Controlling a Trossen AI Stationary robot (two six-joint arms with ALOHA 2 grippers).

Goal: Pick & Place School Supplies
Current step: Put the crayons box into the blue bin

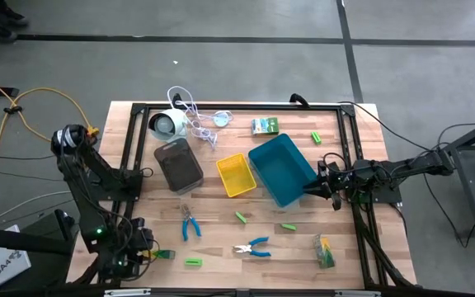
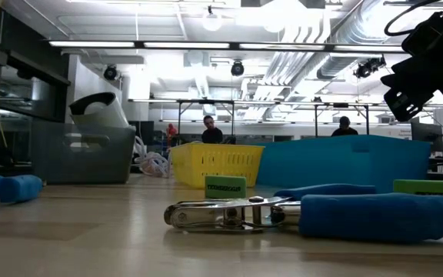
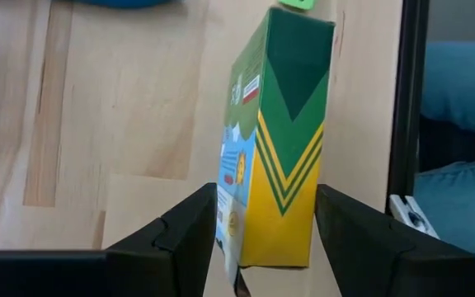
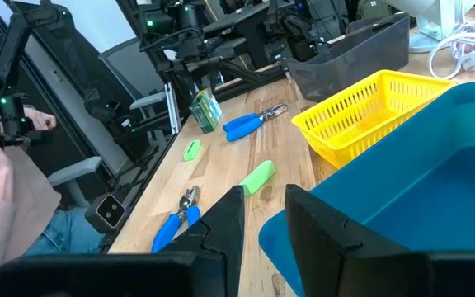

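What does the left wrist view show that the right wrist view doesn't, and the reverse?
Only the left wrist view: the left gripper, open, its fingers on either side of the green-and-yellow box.
Only the right wrist view: the right gripper, open and empty, at the blue tray; the yellow tray; the grey tray; one of the two blue-handled pliers; one of the two green blocks.
Both: that box, the other pliers, the other green block and the wooden table.

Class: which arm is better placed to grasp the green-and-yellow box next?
Left. Its tool straddles the green-and-yellow box, fingers open either side; the right tool is over the blue tray's edge, far across the table.
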